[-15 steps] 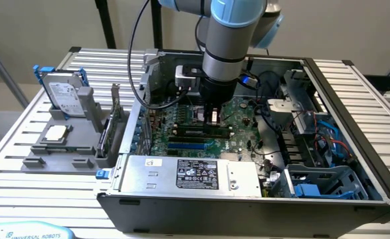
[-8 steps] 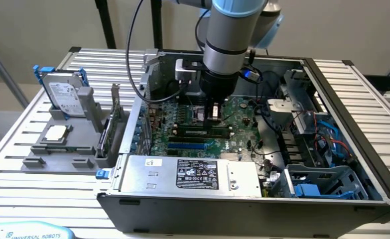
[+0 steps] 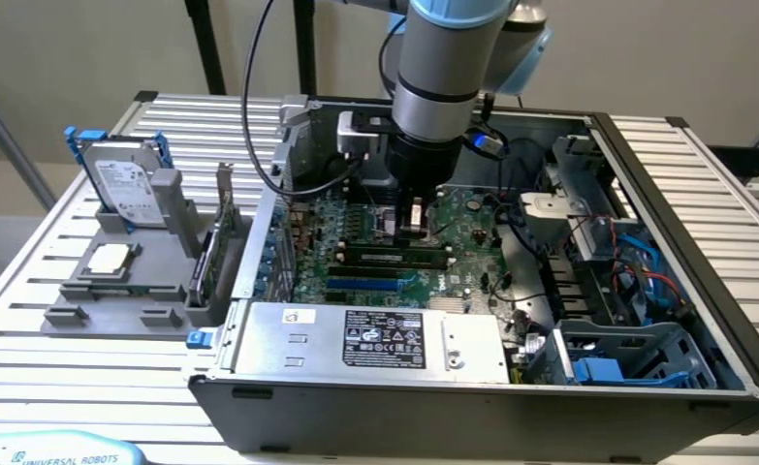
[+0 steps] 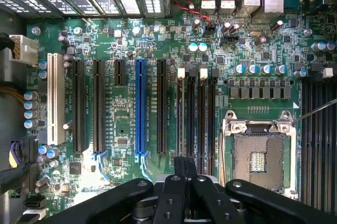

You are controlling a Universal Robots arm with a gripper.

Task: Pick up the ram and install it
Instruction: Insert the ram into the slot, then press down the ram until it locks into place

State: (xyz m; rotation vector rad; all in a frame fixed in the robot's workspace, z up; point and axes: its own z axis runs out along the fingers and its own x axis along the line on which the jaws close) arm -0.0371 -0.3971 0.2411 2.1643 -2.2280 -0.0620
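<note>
The ram (image 3: 390, 257) is a long narrow stick with dark chips. It lies along a slot of the green motherboard (image 3: 470, 218) inside the open computer case. My gripper (image 3: 414, 228) hangs straight down over the board, just above and behind the ram's middle in the exterior view. In the wrist view the gripper (image 4: 184, 162) is shut, its black fingers (image 4: 176, 174) pressed together with nothing showing between them. They sit over the near end of the black memory slots (image 4: 192, 108) that have white latches.
An open processor socket (image 4: 258, 155) lies beside the memory slots, and a blue card slot (image 4: 139, 108) on the other side. The power supply (image 3: 379, 339) fills the case front. Cables (image 3: 612, 262) crowd its right. A grey holder (image 3: 120, 291) outside carries a hard drive (image 3: 127, 189), a chip and an upright card (image 3: 217, 242).
</note>
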